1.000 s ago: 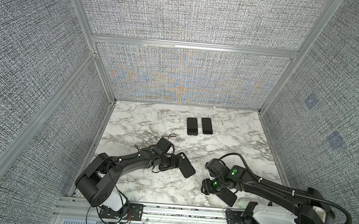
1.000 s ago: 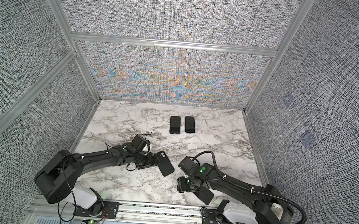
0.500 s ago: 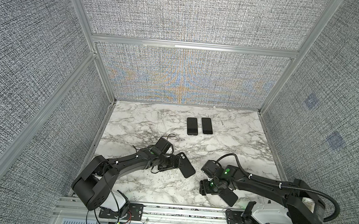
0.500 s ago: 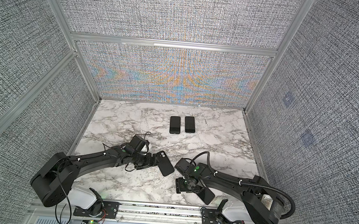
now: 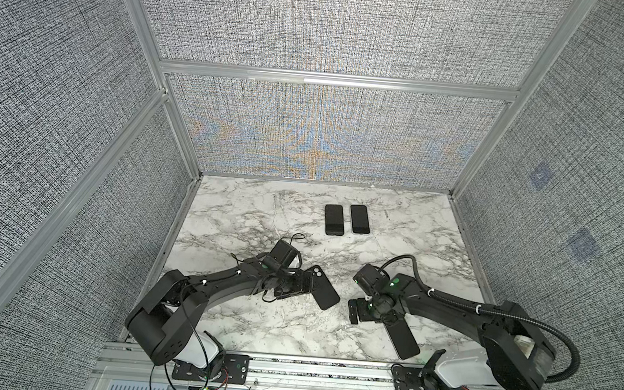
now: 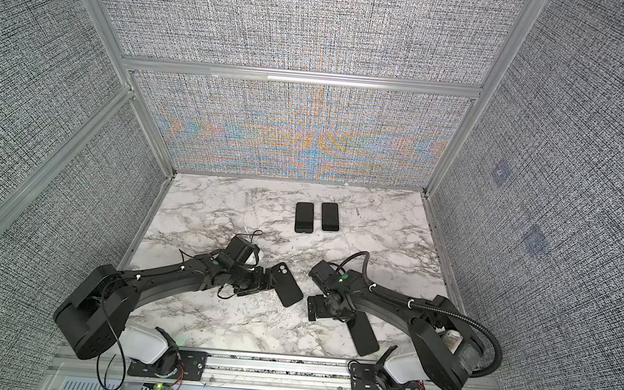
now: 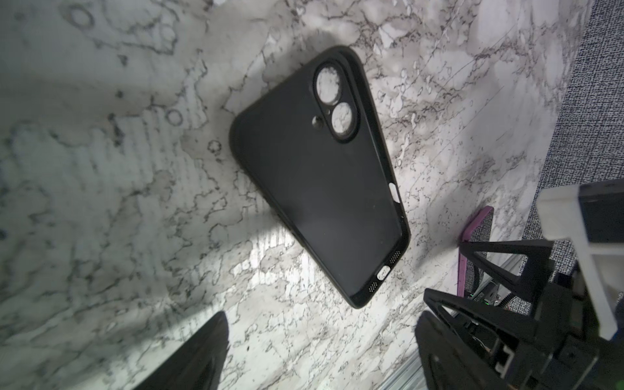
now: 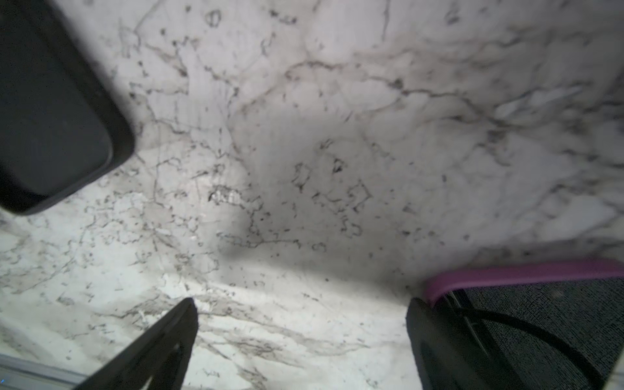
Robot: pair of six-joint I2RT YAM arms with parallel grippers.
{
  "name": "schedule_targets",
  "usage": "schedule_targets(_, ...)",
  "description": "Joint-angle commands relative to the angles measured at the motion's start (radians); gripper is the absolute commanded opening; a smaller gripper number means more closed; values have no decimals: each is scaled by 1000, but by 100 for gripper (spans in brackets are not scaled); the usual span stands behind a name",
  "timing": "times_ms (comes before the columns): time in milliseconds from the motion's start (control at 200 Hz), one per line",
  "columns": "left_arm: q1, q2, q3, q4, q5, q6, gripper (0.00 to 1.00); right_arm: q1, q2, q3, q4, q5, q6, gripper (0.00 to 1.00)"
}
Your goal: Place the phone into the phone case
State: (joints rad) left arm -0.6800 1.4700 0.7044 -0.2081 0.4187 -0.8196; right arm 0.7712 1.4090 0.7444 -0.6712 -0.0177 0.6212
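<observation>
The left gripper (image 5: pixel 305 284) is spread open and grasps nothing. In the left wrist view its dark fingers (image 7: pixel 202 351) frame bare marble at the bottom of the frame, and the phone case (image 7: pixel 324 175) lies just ahead of them in the middle. The case is flat on the table (image 5: pixel 263 215) with its open side up. It is empty: marble shows through both camera holes.

The right gripper (image 5: pixel 353 312) is also released, its jaws wide with only table between them in the right wrist view. The phone (image 8: pixel 523 270), edged in purple, lies flat at the lower right of that frame, beside and partly under one finger, and does not look gripped.

In both top views the phone (image 6: pixel 366 335) sits toward the lower right and the case toward the centre, apart with bare marble between them.

Two dark slabs (image 5: pixel 346 219) rest side by side in the upper middle of the table, well away from both arms.

I judge the task barely begun: picking up the phone, lining it up and pressing it into the case are all left to do.
</observation>
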Motion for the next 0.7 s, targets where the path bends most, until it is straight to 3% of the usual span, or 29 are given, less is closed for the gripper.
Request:
schedule_targets(0,2,9,6,14,0,7,88,-25,-2,19,-42,43,-40,99)
schedule_targets(240,2,34,21,13,5,17,88,-41,-49,75,-145,180,-18,99)
schedule_targets(395,7,43,23,19,11,23,88,-92,-51,78,-224,262,67,99)
schedule_targets(695,28,39,9,32,31,38,88,-176,53,34,-205,155,144,99)
